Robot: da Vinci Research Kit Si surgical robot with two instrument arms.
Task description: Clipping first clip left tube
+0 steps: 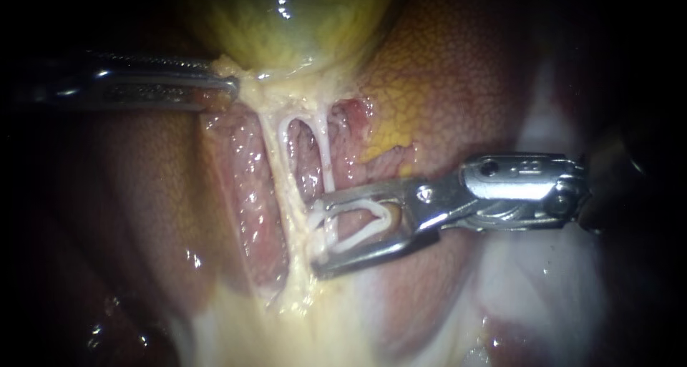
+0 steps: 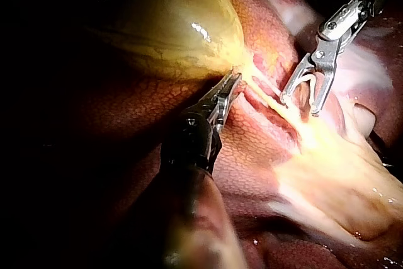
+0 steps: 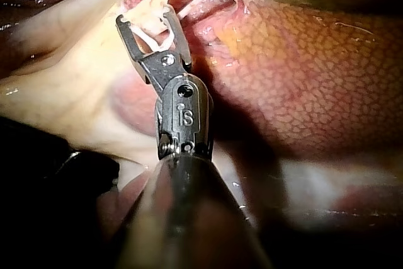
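Left instrument's end effector (image 1: pixel 230 84) is clenched on the gallbladder (image 1: pixel 300 23) at its neck, far left. I judge this hold keeps the two tubes taut and apart over the liver (image 1: pixel 458 59).

Left tube (image 1: pixel 275 152) runs down from the neck, with the right tube (image 1: pixel 326 142) just beside it.

Right instrument's end effector (image 1: pixel 318 238) comes in from the right. Its jaws are spread wide, carrying an unclosed white clip (image 1: pixel 379 205), and the tips straddle the strands. I can't tell which tube sits inside.

Judgement: confirm the left tube alone is enclosed before closing.
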